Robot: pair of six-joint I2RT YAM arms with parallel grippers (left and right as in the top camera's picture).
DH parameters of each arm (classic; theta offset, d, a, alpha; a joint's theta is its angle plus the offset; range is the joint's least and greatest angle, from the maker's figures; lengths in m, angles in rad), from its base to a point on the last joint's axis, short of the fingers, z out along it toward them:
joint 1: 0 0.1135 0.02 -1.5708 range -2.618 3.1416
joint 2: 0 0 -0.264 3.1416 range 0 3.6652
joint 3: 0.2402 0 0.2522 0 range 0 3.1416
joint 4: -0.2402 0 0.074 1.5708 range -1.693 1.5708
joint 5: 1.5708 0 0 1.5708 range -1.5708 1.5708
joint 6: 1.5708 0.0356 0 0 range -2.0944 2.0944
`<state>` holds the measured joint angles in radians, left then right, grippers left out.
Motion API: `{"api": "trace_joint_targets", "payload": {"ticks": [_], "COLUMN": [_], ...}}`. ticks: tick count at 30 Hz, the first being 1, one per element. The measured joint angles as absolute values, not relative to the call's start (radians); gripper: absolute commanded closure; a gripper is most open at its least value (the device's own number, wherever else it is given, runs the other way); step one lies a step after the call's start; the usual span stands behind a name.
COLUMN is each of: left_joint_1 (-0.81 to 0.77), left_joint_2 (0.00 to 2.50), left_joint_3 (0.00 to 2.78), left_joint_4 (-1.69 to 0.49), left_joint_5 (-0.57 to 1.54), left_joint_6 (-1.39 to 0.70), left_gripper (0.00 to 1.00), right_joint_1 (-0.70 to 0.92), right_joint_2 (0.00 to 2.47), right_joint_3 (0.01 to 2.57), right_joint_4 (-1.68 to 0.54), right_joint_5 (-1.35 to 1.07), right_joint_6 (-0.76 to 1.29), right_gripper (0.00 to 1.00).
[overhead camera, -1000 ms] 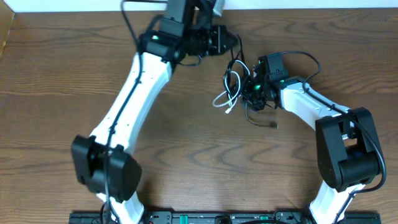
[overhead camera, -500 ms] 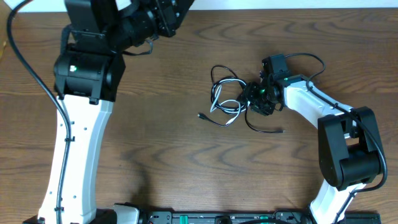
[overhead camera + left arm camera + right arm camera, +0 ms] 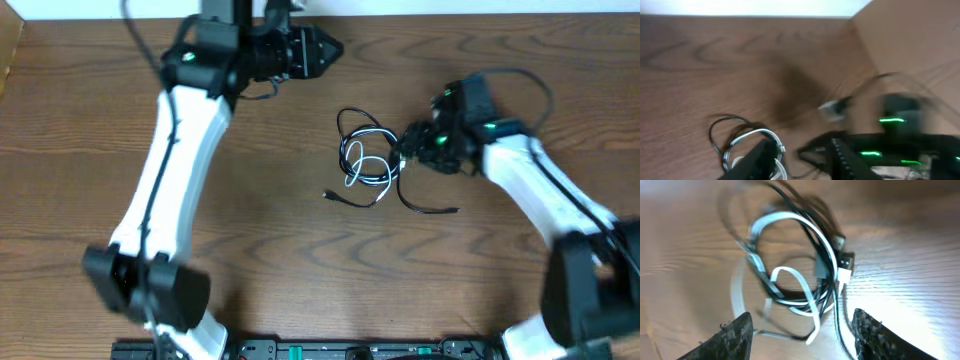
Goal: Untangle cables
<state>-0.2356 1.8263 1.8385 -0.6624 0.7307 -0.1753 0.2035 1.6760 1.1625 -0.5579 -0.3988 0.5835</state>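
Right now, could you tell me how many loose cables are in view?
3: two black cables and a white cable, tangled together before the right gripper; none apparently hidden.

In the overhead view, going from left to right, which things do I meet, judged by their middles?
left gripper → tangled black and white cables → right gripper

A brown wood-grain tabletop (image 3: 250, 250) is showing a smooth, faintly sheened finish, glaring bright in the right wrist view. The white cable (image 3: 785, 215) is looking like glossy plastic, the black cables (image 3: 428, 210) duller. The left arm's shell (image 3: 180, 150) is gleaming smooth white; the fingers (image 3: 735, 335) of the right gripper (image 3: 802, 317) are appearing rough, matt black.
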Motion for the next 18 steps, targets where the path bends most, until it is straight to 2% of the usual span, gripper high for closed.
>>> {"api": "trace_joint_targets", "payload": {"ticks": [1,3,5,10,18], "left_joint_1": [-0.239,-0.245,-0.251,-0.257,-0.280], "left_joint_2": [1.852,1.912,1.975,2.151,2.271], "left_joint_3": [1.839,1.839,1.839,1.839,1.834], "left_joint_4": [-0.654,-0.646,-0.647,-0.647,-0.633], "left_joint_5": [0.726,0.714,0.703,0.648,0.427], "left_joint_6": [-0.168,-0.135,-0.079,0.054,0.207], "left_gripper": [0.43,0.33,0.27,0.21,0.23], "right_joint_1": [0.191,0.163,0.138,0.094,0.092], "right_joint_2": [1.641,1.572,1.525,1.488,1.489], "right_joint_3": [1.163,1.163,1.163,1.163,1.163], "right_joint_4": [-0.562,-0.575,-0.597,-0.649,-0.690], "right_joint_5": [-0.400,-0.401,-0.400,-0.398,-0.380], "right_joint_6": [0.579,0.571,0.566,0.543,0.529], "right_gripper": [0.39,0.39,0.39,0.39,0.39]}}
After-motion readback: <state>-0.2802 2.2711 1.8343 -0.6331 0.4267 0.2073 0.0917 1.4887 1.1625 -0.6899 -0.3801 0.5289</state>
